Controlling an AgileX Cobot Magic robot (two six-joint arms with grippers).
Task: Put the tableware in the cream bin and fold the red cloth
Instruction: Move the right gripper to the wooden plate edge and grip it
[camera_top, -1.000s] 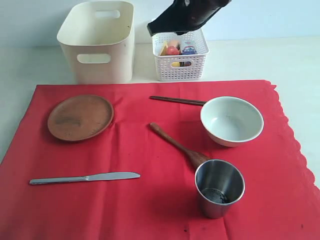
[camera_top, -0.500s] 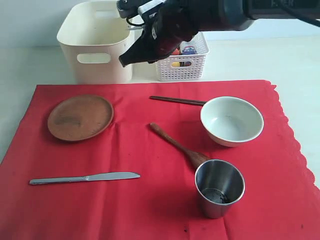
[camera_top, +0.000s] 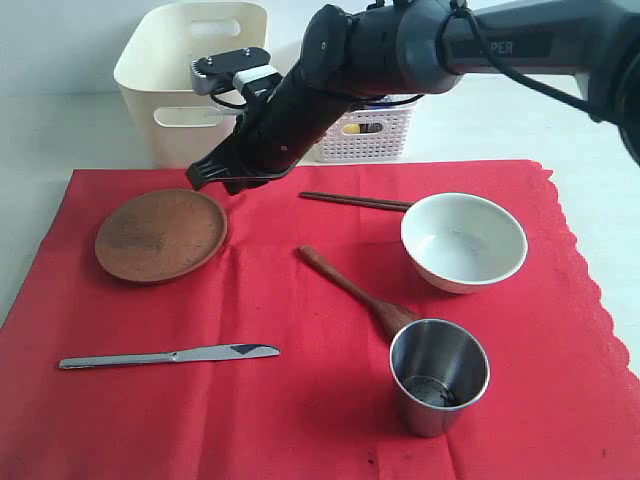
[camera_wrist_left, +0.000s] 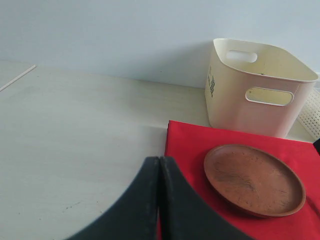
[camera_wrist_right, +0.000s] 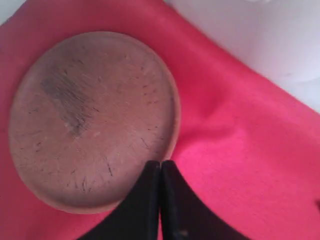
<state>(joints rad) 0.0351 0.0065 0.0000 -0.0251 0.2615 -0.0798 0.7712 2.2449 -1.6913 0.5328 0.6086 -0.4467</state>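
Note:
On the red cloth (camera_top: 300, 400) lie the tableware: a brown plate (camera_top: 160, 235), a white bowl (camera_top: 464, 242), a wooden spoon (camera_top: 355, 290), dark chopsticks (camera_top: 355, 201), a steel cup (camera_top: 438, 375) and a steel knife (camera_top: 168, 355). The cream bin (camera_top: 197, 80) stands behind the cloth at the left. My right gripper (camera_top: 212, 177) hangs shut and empty just above the plate's (camera_wrist_right: 90, 117) far right rim; in its wrist view the tips (camera_wrist_right: 160, 164) meet over that rim. My left gripper (camera_wrist_left: 159, 160) is shut and empty over the bare table beside the cloth's (camera_wrist_left: 190, 145) corner.
A white lattice basket (camera_top: 365, 120) holding food items stands right of the cream bin (camera_wrist_left: 257, 90), partly behind my right arm (camera_top: 400, 50). The pale table (camera_top: 590, 120) surrounds the cloth, whose scalloped edge (camera_top: 590, 290) runs down the right.
My right arm has swung from above the lattice basket leftwards and down to the plate's far rim, and its jaws have closed.

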